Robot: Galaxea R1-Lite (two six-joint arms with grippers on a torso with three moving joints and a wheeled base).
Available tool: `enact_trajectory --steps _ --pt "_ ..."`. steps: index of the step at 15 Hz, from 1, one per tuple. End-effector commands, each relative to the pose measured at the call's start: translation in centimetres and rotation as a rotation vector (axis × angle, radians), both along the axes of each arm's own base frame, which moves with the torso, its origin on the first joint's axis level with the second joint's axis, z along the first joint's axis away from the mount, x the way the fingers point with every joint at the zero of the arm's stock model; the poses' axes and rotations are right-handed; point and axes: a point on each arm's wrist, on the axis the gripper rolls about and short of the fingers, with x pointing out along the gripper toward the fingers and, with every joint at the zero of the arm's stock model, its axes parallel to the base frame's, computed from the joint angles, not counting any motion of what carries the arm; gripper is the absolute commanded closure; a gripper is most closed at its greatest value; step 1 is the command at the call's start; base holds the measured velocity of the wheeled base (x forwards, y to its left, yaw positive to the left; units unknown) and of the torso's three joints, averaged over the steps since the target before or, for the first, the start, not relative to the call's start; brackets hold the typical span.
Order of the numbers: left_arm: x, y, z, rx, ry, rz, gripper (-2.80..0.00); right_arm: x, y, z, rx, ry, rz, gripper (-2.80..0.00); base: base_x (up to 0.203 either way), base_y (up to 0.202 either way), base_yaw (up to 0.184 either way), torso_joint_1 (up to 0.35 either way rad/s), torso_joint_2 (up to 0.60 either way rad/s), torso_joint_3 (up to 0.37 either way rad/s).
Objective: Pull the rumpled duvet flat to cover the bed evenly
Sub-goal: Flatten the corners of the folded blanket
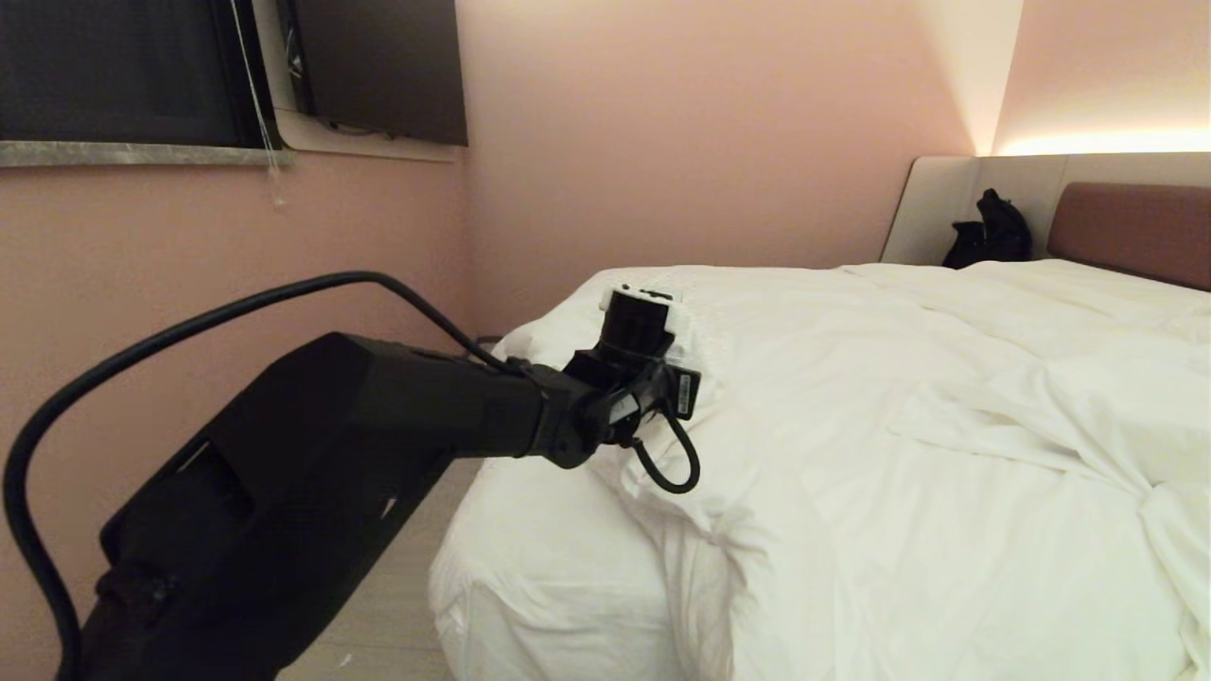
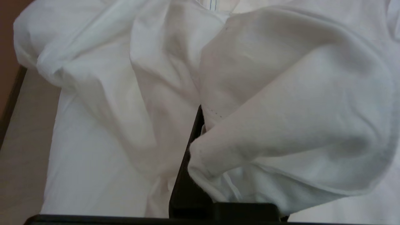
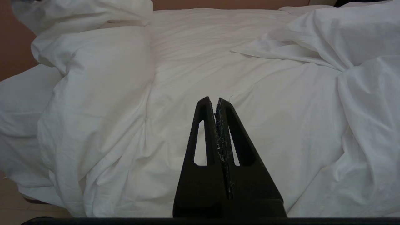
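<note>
Left end effector clamped on duvet fold, near-left bed corner. Right end effector closed, empty. Pull low, steadily toward corner; watch slippage.

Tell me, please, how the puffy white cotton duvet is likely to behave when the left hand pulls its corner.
The puffy white cotton duvet will probably be floppy: it lies in deep creases and drapes limply over the edge of the white-sheeted bed. Its puffy bulk suggests some drag, so it may trail and bunch rather than slide flat. The fold pinched in the left hand is thin, so slipping seems possible.
</note>
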Motion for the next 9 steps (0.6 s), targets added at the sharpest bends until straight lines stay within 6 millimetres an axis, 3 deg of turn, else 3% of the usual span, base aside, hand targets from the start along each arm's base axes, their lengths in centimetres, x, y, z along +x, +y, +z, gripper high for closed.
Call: enact_trajectory --steps 1,4,9 --pt "-1.2 1.0 1.5 0.002 0.002 0.002 0.0 0.0 0.0 0.0 0.0 0.001 0.0 0.0 0.0 0.0 0.0 0.0 0.0 0.0" --pt "-3.6 3.3 3.4 -0.004 0.057 0.024 0.0 0.0 0.0 0.0 0.0 0.001 0.0 0.0 0.0 0.0 0.0 0.0 0.0 0.0" --pt "-7.3 10.9 6.9 -0.01 0.08 0.123 0.0 0.0 0.0 0.0 0.0 0.002 0.002 0.0 0.0 0.0 0.0 0.0 0.0 0.0"
